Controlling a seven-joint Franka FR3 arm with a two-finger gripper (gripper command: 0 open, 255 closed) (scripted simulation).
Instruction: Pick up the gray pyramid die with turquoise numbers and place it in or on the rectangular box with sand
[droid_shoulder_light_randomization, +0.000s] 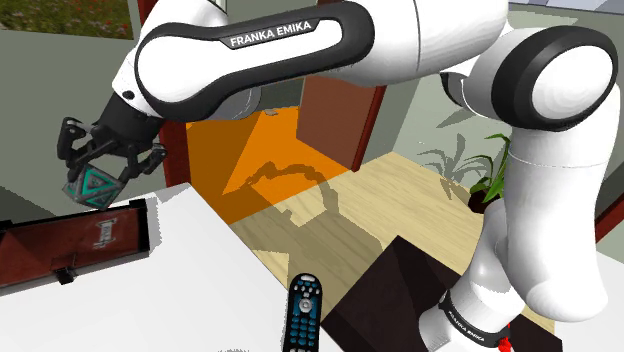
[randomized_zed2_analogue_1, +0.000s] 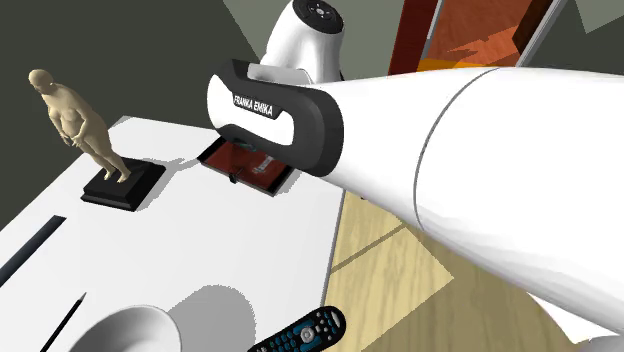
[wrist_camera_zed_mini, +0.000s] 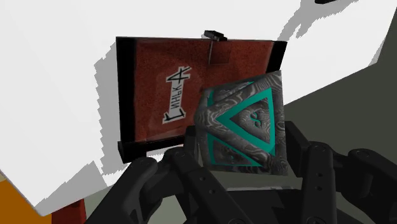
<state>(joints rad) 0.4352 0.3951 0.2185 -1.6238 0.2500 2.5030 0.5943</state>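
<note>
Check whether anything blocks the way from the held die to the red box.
Nothing visible does. The die, clasped in the gripper, hangs in open air above the table near one end of the box, whose red lid is shut.

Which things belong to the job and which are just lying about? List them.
Job: die, clasped in the gripper; box with a red-brown lid.
Lying about: remote, figurine, white bowl, potted plant.
</note>
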